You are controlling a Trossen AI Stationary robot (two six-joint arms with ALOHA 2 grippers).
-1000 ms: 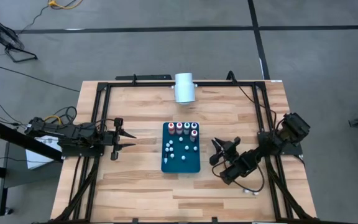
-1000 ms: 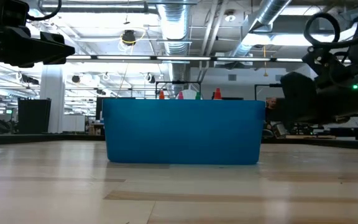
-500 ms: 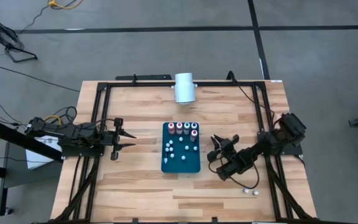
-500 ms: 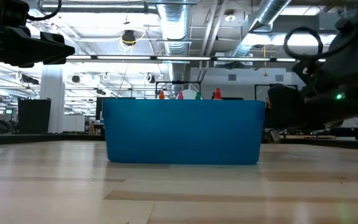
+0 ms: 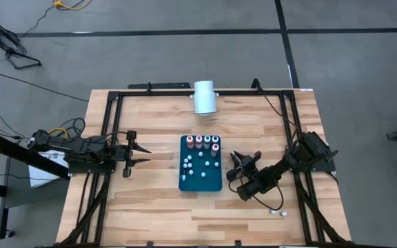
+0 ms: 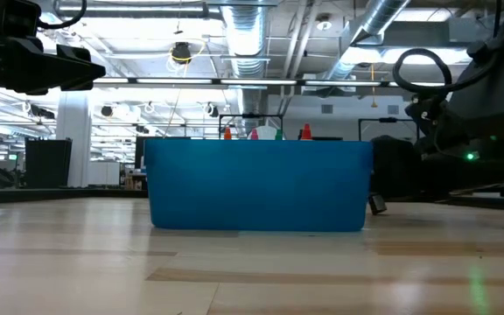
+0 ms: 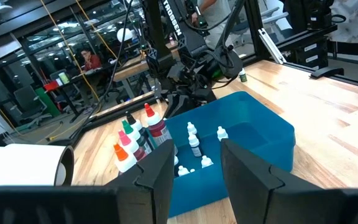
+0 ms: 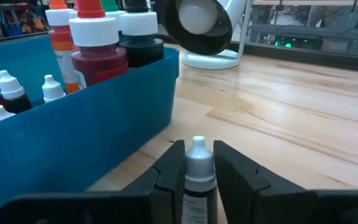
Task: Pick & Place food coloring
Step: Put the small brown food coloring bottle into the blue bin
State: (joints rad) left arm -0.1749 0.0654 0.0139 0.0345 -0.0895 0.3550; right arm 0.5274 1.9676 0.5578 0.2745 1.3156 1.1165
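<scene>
Right gripper pinching food coloring bottle beside bin.

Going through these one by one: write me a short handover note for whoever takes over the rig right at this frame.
Right gripper: beside the blue bin's right wall, closed on a small food coloring bottle, pale cap up.
Left gripper: waiting open left of the bin, holding nothing.
Done: four tall bottles along the bin's far end, several tiny ones on its floor.
Left: place the held bottle in the bin; two small bottles lie on the table near the front right.
</scene>
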